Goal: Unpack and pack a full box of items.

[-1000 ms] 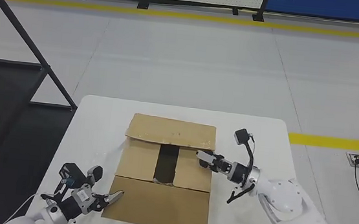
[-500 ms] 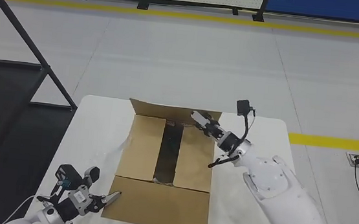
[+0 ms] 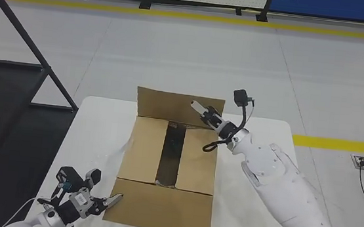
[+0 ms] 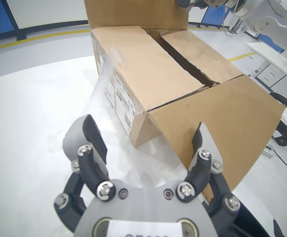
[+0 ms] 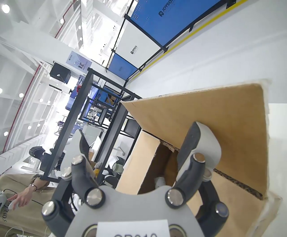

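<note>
A brown cardboard box (image 3: 166, 171) stands in the middle of the white table. Its far flap (image 3: 179, 105) stands upright. The two side flaps lie nearly flat, with a dark gap (image 3: 171, 160) between them; the contents are hidden. The near flap (image 3: 160, 207) slopes outward toward me. My right gripper (image 3: 199, 107) is open at the far flap's top edge, one finger (image 5: 195, 143) resting against the flap's (image 5: 224, 125) inner face. My left gripper (image 4: 145, 137) is open and holds nothing, low by the box's near-left corner (image 4: 143, 125), beside the near flap (image 4: 224, 125).
Crumpled clear film (image 3: 114, 152) lies against the box's left side, also in the left wrist view (image 4: 107, 74). The table (image 3: 258, 206) has bare room on both sides of the box. A black metal frame (image 3: 34, 79) stands off the table's left.
My right gripper has moved from the box's right side flap to the far edge, and the far flap has swung up from flat to upright. The left arm has stayed put.
</note>
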Robot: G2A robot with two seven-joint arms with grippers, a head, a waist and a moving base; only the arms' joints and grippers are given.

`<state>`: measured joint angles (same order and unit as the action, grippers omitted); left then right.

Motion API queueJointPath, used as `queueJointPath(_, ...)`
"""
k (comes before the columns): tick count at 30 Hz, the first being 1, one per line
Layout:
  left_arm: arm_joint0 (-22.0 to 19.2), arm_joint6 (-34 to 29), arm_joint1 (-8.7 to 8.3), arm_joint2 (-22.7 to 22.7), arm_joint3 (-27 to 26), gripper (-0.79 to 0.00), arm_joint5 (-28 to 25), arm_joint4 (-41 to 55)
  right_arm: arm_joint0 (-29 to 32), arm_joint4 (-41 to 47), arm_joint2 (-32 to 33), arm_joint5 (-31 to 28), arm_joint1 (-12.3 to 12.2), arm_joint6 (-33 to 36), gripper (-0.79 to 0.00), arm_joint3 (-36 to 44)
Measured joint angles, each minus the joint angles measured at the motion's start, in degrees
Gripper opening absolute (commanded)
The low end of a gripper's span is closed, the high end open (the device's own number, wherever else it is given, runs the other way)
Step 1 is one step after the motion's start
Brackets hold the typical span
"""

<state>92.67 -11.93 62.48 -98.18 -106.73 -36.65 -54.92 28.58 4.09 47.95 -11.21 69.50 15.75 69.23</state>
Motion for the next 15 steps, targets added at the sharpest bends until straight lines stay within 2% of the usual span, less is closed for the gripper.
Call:
queueJointPath(1,0.00,0.00,0.00,0.00,0.00,0.000,0.00,0.00,0.19,-0.28,0.03,0.45,0.05,-0.44,0.000,-0.18)
queueJointPath(4,0.00,0.00,0.00,0.00,0.00,0.000,0.00,0.00,0.05,-3.13,-1.40,6.76,0.90,-3.43,0.000,-0.36)
queueJointPath(6,0.00,0.00,0.00,0.00,0.00,0.000,0.00,0.00,-0.75,-1.86,-2.47,9.40,1.92,-3.97,0.000,-1.60)
queueJointPath(15,0.00,0.00,0.00,0.00,0.00,0.000,0.00,0.00,-5.72,2.76,-4.99,7.44,5.98,-5.09,0.000,-13.33)
